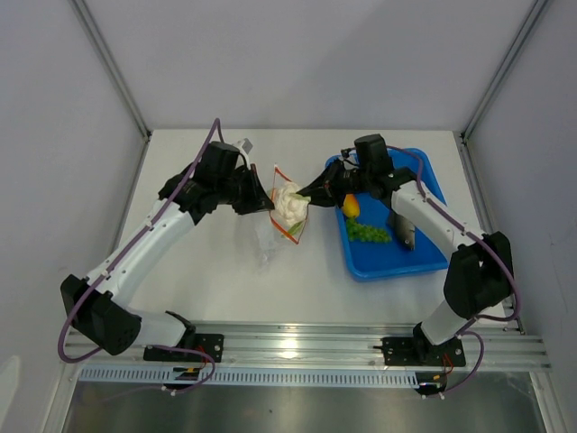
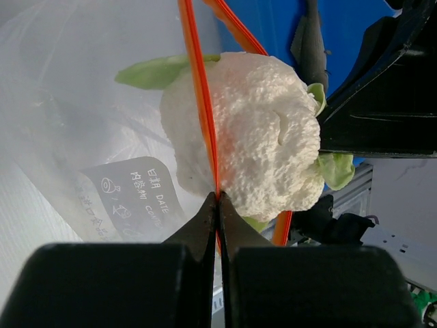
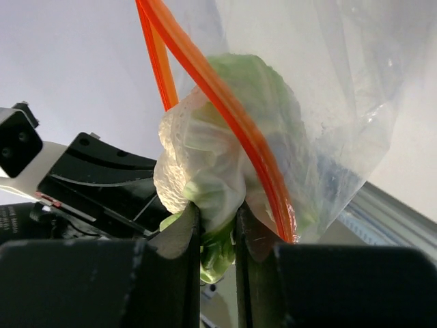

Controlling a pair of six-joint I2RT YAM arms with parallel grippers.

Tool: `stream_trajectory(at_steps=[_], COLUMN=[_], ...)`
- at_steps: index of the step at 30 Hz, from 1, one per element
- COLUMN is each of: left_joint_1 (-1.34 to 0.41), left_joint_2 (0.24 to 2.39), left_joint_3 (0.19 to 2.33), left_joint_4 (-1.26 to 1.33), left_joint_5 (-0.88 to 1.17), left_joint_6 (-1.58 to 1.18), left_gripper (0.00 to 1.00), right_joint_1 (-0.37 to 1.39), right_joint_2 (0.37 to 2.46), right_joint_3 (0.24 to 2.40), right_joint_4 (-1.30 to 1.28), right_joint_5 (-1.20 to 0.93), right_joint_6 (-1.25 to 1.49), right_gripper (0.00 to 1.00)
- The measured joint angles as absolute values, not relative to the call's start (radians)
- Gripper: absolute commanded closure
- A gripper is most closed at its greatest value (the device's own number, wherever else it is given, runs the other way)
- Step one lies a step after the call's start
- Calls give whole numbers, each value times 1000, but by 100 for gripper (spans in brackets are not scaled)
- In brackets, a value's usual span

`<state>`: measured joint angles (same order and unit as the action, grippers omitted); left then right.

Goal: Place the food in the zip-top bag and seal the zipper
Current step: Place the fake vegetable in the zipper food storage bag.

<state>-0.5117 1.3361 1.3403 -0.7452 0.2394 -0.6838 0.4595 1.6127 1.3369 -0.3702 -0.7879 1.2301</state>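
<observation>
My left gripper (image 2: 218,198) is shut on one orange-red zipper (image 2: 201,89) strip and holds the zip-top bag (image 1: 269,239) up with its mouth open. The white round food (image 2: 252,137), with green leaves, sits in that mouth between the two zipper strips (image 3: 232,116). My right gripper (image 3: 217,215) is shut on the food's green leafy base (image 3: 222,246). In the top view both grippers meet at the white food (image 1: 288,206): the left gripper (image 1: 269,204) is on its left, the right gripper (image 1: 308,200) on its right. The clear bag (image 3: 328,89) hangs below.
A blue tray (image 1: 397,260) lies right of the bag and under my right arm. It holds a yellow-orange piece (image 1: 352,206), green pieces (image 1: 368,233) and a grey fish-shaped piece (image 1: 403,230). White walls enclose the table at the back and both sides.
</observation>
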Motion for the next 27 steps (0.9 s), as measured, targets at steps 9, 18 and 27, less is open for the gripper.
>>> stream_trajectory(at_steps=[9, 18, 27], left_joint_1=[-526, -526, -526], left_joint_2=[1344, 1343, 1343], left_joint_3=[1367, 1375, 1355], left_joint_4=[-695, -659, -660], left_joint_5=[334, 370, 369], left_joint_6=[-741, -779, -785], left_gripper=[99, 99, 100], right_joint_1=[501, 517, 528], right_joint_2=[1680, 1723, 1728], right_joint_3=[1420, 1500, 1564], right_joint_4=[-524, -648, -695], right_joint_5=[-710, -700, -722], right_joint_6=[1029, 876, 767], right_gripper=[86, 31, 28])
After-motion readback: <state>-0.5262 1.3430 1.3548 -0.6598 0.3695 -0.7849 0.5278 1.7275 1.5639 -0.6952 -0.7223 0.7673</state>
